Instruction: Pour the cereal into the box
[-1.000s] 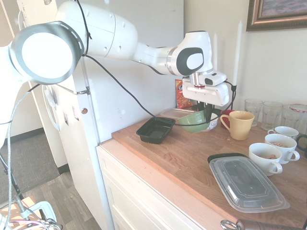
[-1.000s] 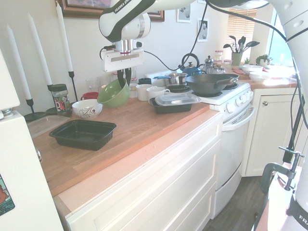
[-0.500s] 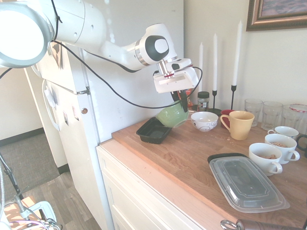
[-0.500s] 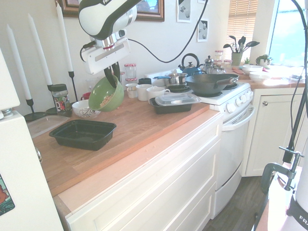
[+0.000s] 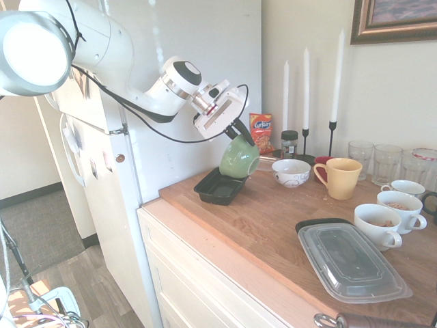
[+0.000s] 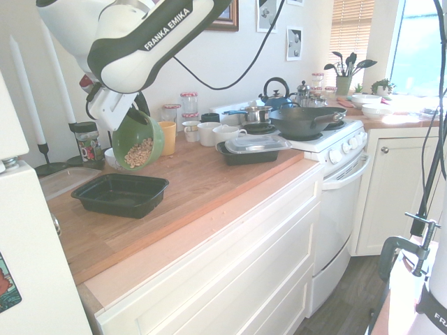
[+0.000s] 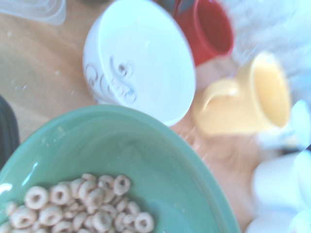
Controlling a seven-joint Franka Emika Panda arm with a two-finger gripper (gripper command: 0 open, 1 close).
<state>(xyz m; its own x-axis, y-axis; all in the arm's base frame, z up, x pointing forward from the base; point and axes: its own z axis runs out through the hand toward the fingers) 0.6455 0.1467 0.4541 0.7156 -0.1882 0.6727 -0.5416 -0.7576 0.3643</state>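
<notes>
The hand (image 5: 239, 128) has its fingers pinched on the rim of the green bowl (image 5: 240, 158), which hangs tipped on its side with the cereal (image 6: 139, 153) resting against the lower wall, inside and short of the lip. The black box (image 6: 120, 195) sits upright on the surface (image 5: 283, 217), its inside bare as far as the second exterior view shows. The step now, as I judge it, is the pour itself. In that same view the bowl's mouth faces the room side and its low edge seems close to the box's far side, so I would check that the lip stands over the box's middle before tilting further; if it falls short, the rings will land on the wood by the white bowl (image 5: 291, 173). Keep the lip low, just above the box rim without leaning on it, since a push could slide so light a tray. Then roll the wrist slowly: small dry rings like these tend to hold, then go all at once, and some may bounce out. A firm grip matters too, as the smooth bowl could swivel between the fingers when its load shifts. Once the flow thins, tilt a little more and pause over the box so stragglers drop inside.
</notes>
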